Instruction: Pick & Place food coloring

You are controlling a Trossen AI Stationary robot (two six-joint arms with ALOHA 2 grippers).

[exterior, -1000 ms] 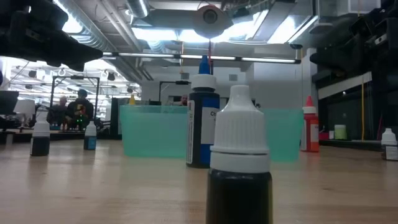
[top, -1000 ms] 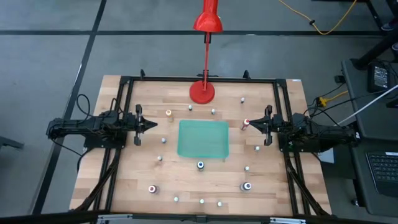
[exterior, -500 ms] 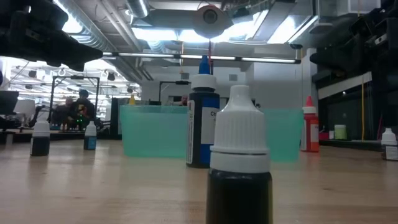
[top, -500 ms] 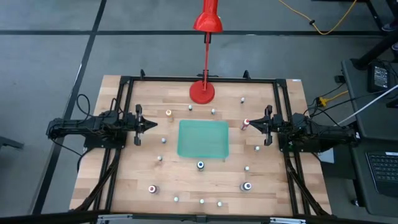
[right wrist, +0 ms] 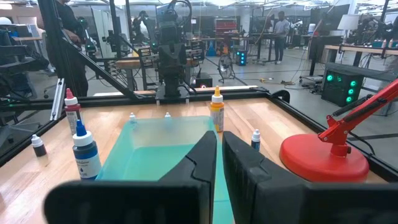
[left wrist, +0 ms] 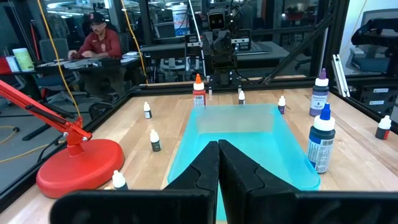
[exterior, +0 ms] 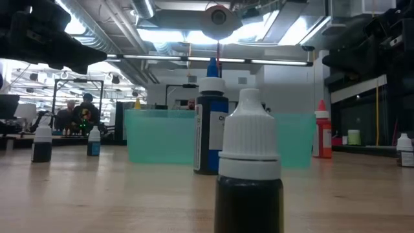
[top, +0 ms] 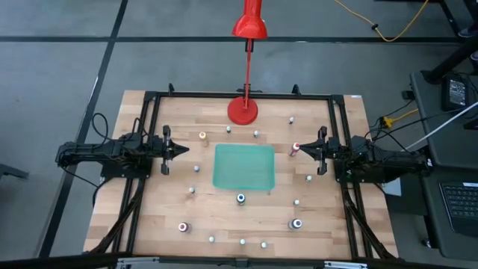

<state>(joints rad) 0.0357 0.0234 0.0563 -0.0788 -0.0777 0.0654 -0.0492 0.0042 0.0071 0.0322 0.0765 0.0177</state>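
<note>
My left end effector (top: 181,149) and right end effector (top: 302,149) were pressed together, empty. Food coloring (top: 240,198) lay scattered on the table (top: 149,217) around the green tray (top: 244,166). I judged: spread fingers, descend straight over one cap.

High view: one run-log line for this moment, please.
left gripper: shut, empty, left of teal tray | right gripper: shut, empty, beside red-capped bottle | food coloring bottles: scattered on table, none in tray
</note>
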